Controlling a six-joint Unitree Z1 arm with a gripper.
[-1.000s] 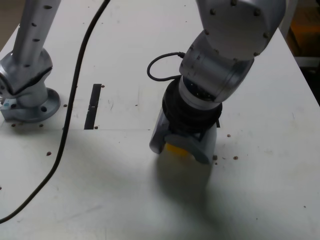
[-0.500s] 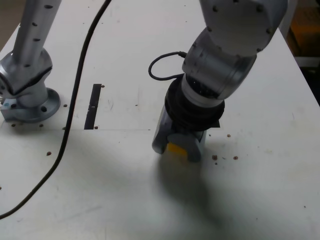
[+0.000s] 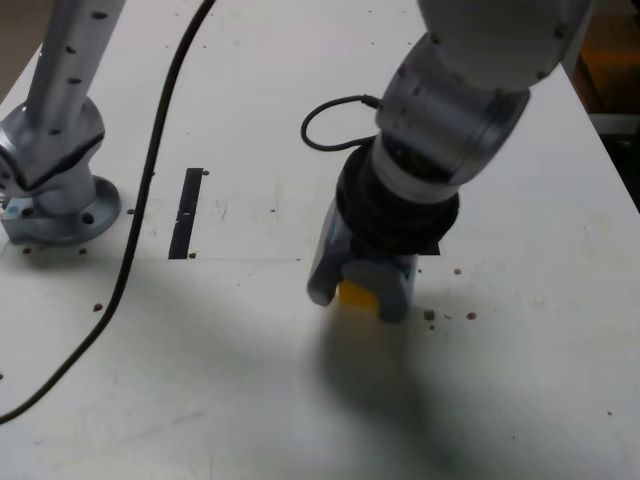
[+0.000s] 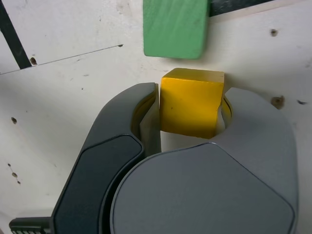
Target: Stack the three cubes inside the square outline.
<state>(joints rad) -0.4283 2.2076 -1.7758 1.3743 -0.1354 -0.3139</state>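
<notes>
My gripper [image 3: 360, 291] points down at the table and is shut on the yellow cube [image 3: 354, 293]. In the wrist view the yellow cube [image 4: 191, 105] sits squeezed between both jaws of the gripper [image 4: 190, 95]. Whether it rests on the table or hangs just above it, I cannot tell. Just beyond it lies the green cube [image 4: 174, 27], apart from the yellow one and overlapping a stretch of thick black tape [image 4: 239, 5], an edge of the square outline. The arm hides the green cube and most of the outline in the exterior view. The red cube is out of view.
A straight black strip [image 3: 186, 212] lies at the exterior view's left, and the arm's base [image 3: 55, 190] stands further left. A black cable [image 3: 140, 215] runs down the table past it. Small dark specks [image 3: 450, 315] dot the surface beside the gripper.
The jaws have closed from wide open onto the yellow cube. The arm above them has leaned a little to the exterior view's right.
</notes>
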